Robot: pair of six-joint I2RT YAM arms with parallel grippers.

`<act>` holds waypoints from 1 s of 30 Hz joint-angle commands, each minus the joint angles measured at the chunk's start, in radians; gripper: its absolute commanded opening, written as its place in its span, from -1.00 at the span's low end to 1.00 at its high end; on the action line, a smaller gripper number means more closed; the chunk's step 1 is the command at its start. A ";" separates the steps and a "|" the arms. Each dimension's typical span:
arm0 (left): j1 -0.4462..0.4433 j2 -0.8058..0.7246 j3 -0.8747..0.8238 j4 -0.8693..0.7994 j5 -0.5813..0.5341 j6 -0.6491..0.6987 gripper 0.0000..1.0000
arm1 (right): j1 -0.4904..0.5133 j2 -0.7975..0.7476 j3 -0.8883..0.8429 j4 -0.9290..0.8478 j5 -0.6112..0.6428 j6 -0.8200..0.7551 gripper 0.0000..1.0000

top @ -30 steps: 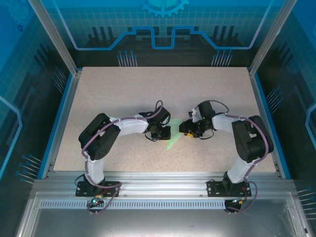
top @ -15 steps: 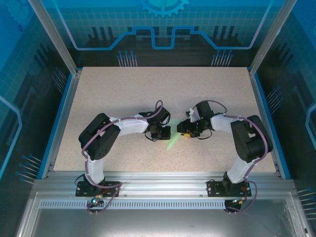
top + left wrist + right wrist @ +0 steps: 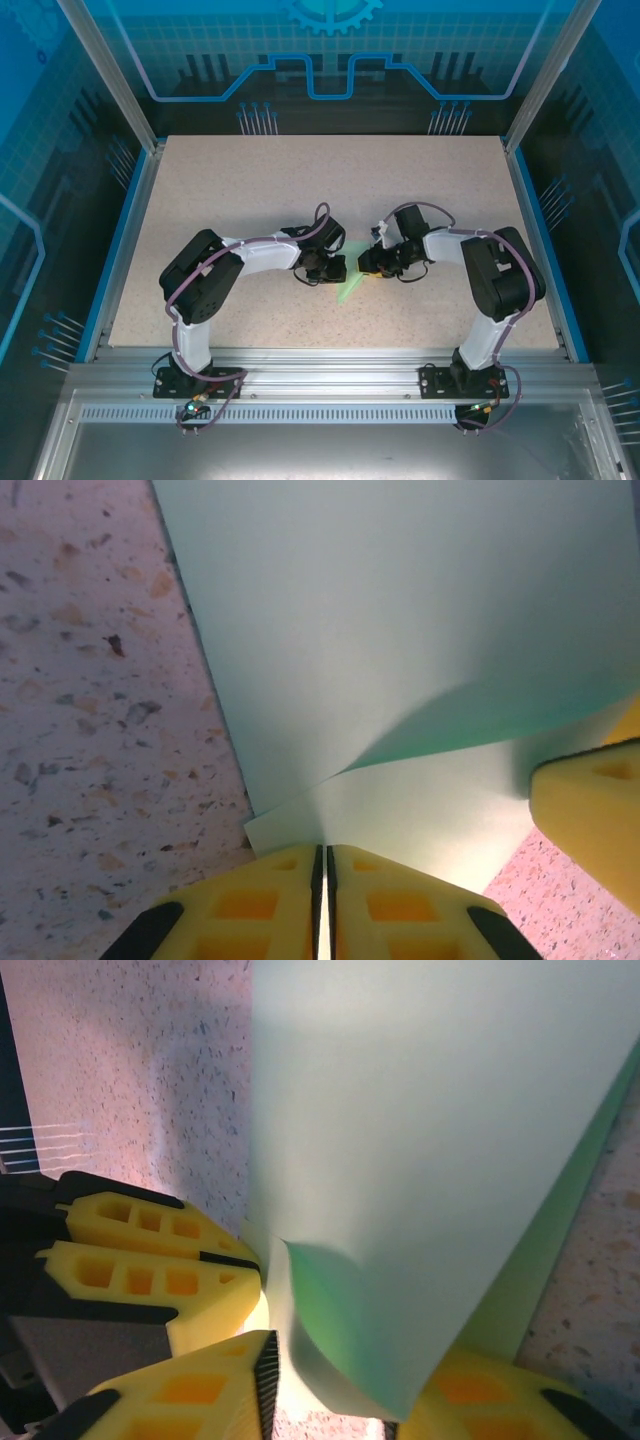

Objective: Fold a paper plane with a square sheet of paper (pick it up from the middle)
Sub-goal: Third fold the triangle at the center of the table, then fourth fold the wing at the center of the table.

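A fold is judged to be in hand, with the folding far from done: the paper [image 3: 350, 288] is partly doubled over, one layer lifted off another in both wrist views. It is found near the middle of the table [image 3: 250, 190], a little toward the near edge, between the two grippers. The left gripper [image 3: 322, 865] is seen with its fingers nearly together over the paper, which lies beneath them and is not pinched between them. The right gripper [image 3: 350, 1370] is seen with its jaws apart, one on either side of a curled flap; whether the flap is pressed yet cannot be told. From above, the paper is shown as a narrow sliver whose long axis is laid on a diagonal, from the grippers toward the near left corner of the table. It seems to be tapered toward that end, though it is too small for certainty. For the next move, the flap would need to be closed on by the right gripper and carried over while the other side is held by the left, so that the crease is set straight and the thin sheet is not skewed
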 commanded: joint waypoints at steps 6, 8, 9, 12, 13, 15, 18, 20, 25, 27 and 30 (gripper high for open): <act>0.007 -0.112 -0.039 0.023 -0.006 -0.027 -0.47 | 0.017 0.014 0.020 -0.038 -0.025 -0.021 -0.70; 0.004 -0.153 -0.061 0.041 -0.008 -0.030 -0.35 | 0.019 0.004 0.020 -0.038 -0.013 -0.003 -0.73; 0.002 -0.175 -0.076 0.050 -0.013 -0.033 -0.28 | 0.022 -0.001 0.021 -0.038 -0.008 0.011 -0.75; -0.026 -0.230 -0.111 0.042 -0.053 -0.021 -0.19 | 0.028 -0.014 0.020 -0.035 0.013 0.055 -0.81; -0.045 -0.245 -0.118 0.034 -0.074 -0.013 -0.16 | 0.031 -0.018 0.021 -0.034 0.013 0.067 -0.84; -0.087 -0.262 -0.121 0.005 -0.124 0.003 -0.12 | 0.040 -0.030 0.020 -0.042 0.025 0.084 -0.85; -0.150 -0.266 -0.114 -0.041 -0.217 0.014 -0.11 | 0.050 -0.041 0.060 -0.077 0.052 0.099 -0.86; -0.180 -0.261 -0.117 -0.046 -0.260 0.012 -0.06 | 0.053 -0.048 0.064 -0.088 0.053 0.112 -0.86; -0.238 -0.213 -0.094 -0.046 -0.354 0.013 0.07 | 0.061 -0.054 0.085 -0.125 0.049 0.119 -0.84; -0.257 -0.187 -0.074 -0.051 -0.396 0.017 0.09 | 0.062 -0.053 0.088 -0.129 0.044 0.122 -0.83; -0.277 -0.144 -0.035 -0.073 -0.456 0.021 0.09 | 0.063 -0.054 0.093 -0.134 0.043 0.125 -0.82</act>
